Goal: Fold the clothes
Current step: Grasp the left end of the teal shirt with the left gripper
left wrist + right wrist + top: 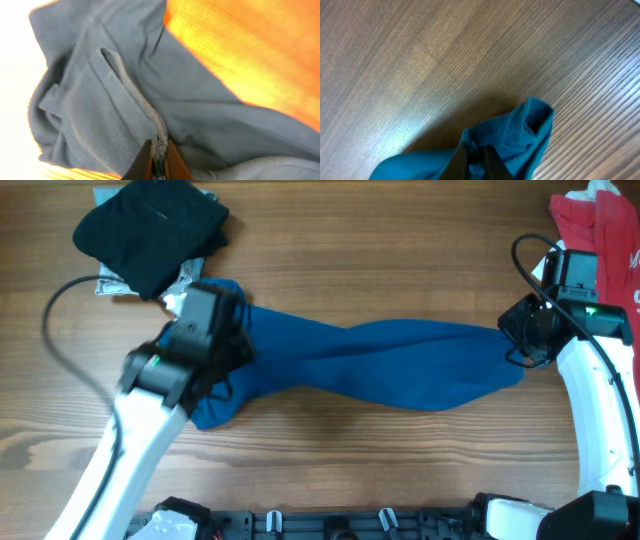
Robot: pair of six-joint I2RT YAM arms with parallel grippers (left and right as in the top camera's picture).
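The royal-blue shirt (380, 365) hangs stretched in a twisted band above the middle of the wooden table, held at both ends. My left gripper (232, 340) is shut on its left end; the left wrist view shows the fingers (159, 162) pinching a stitched seam of the washed-out-looking blue cloth (125, 100). My right gripper (515, 340) is shut on the right end; in the right wrist view the fingers (476, 160) clamp a bunched fold of the blue fabric (520, 135) above the table.
A black garment (150, 230) lies at the back left over a grey patterned item (115, 283). A red-and-white garment (600, 235) lies at the back right behind the right arm. Bare wood (380, 460) lies in front of the shirt.
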